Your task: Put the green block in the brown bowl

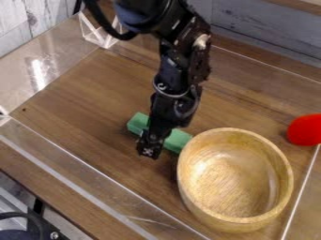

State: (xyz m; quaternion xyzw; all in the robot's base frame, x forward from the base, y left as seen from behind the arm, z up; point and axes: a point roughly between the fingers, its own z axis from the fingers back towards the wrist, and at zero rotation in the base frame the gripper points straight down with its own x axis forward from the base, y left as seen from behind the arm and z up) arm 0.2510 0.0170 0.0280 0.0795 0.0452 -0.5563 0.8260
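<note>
The green block (172, 140) is a flat, elongated bar in plain mint green, lying at a slant on the worktop (77, 100), whose brown surface looks like wood with a smooth, low-sheen finish. Its near end lies right by the brown bowl (235, 179), a wide round vessel of pale wood with a thick, smooth rim and a hollow, rounded inside; the block is outside it. The black, jointed tool (160, 139) reaches down over the block, its knobbly dark fingers spread apart and released, partly covering the green surface; whether they touch it cannot be told. A red rounded object (305, 130) sits beyond the bowl, and a clear, angular container (100, 31) stands near the back edge.
</note>
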